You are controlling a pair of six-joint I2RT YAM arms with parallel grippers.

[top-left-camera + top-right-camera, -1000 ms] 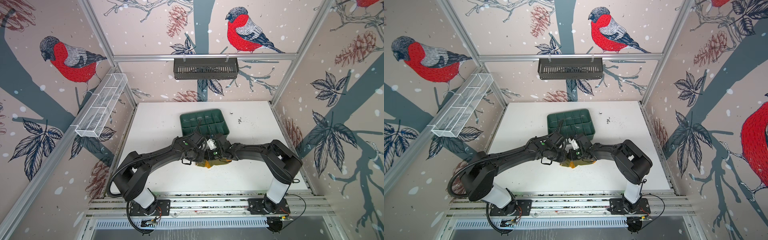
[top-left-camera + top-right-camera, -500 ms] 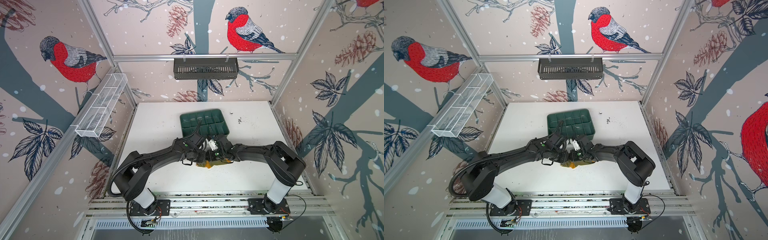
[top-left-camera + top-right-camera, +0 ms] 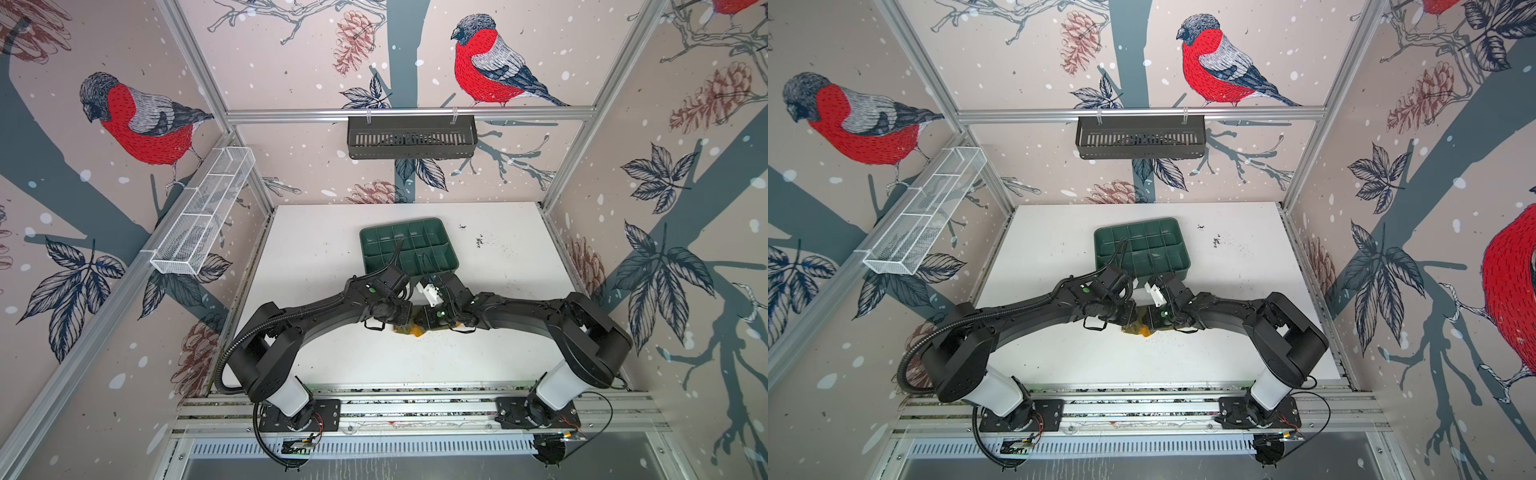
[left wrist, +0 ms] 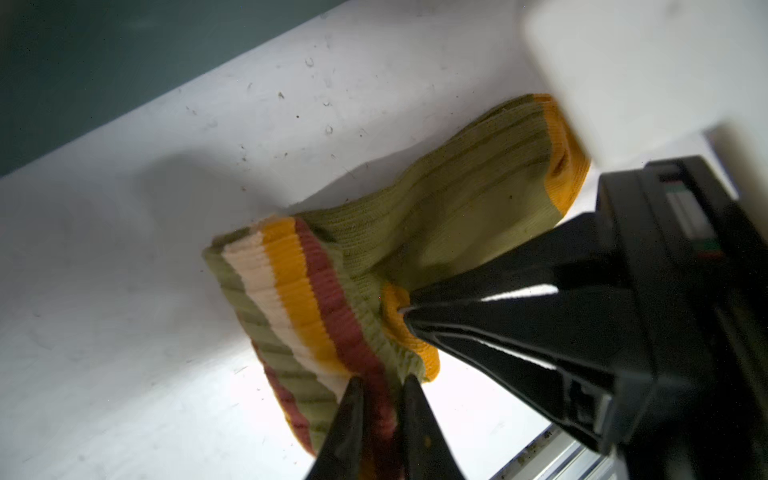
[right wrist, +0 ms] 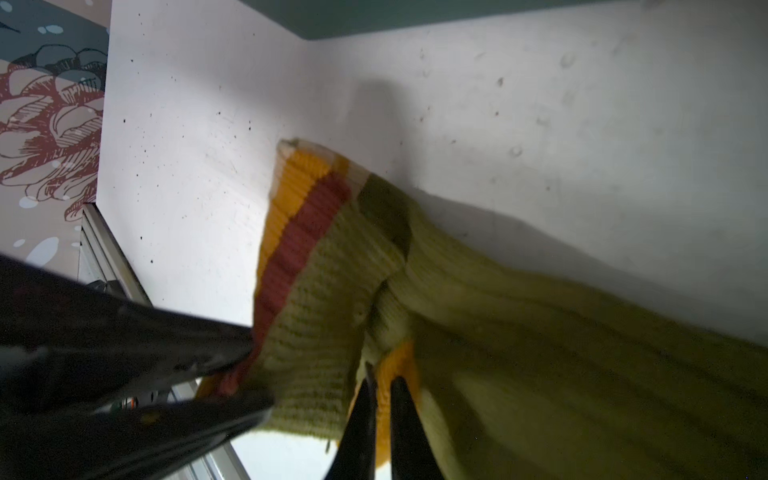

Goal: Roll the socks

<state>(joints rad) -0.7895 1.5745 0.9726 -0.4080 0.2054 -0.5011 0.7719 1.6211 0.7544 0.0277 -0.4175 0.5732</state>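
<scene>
Begins nearest at the aluminium rail (image 3: 415,409), with both arm bases bolted side by side. Bows inward from there over the white table (image 3: 519,353), wrists meeting near its middle. Shows in both top views only a small olive and orange scrap of the socks (image 3: 407,331), peeking out from under the wrists on the near side. Grips that bundle from both sides. With the left gripper (image 4: 380,388), clamps narrowly on the striped cuff, brown, orange and cream bands bunched between the jaws. With the right gripper (image 5: 382,390), pinches almost shut on a mustard-orange patch of the knit. Keeps the olive fabric crumpled and partly folded over itself, low over the tabletop; cannot tell whether any part touches it. Reaches next, just beyond the wrists, a green tray (image 3: 424,249) with divided compartments, lying flat and slightly skewed, its near edge hidden under the arms. Passes dark specks (image 3: 478,241) to the right of the tray. Ends with a white wire basket (image 3: 199,220) on the left wall and a black slotted basket (image 3: 411,143) hung on the back crossbar.
</scene>
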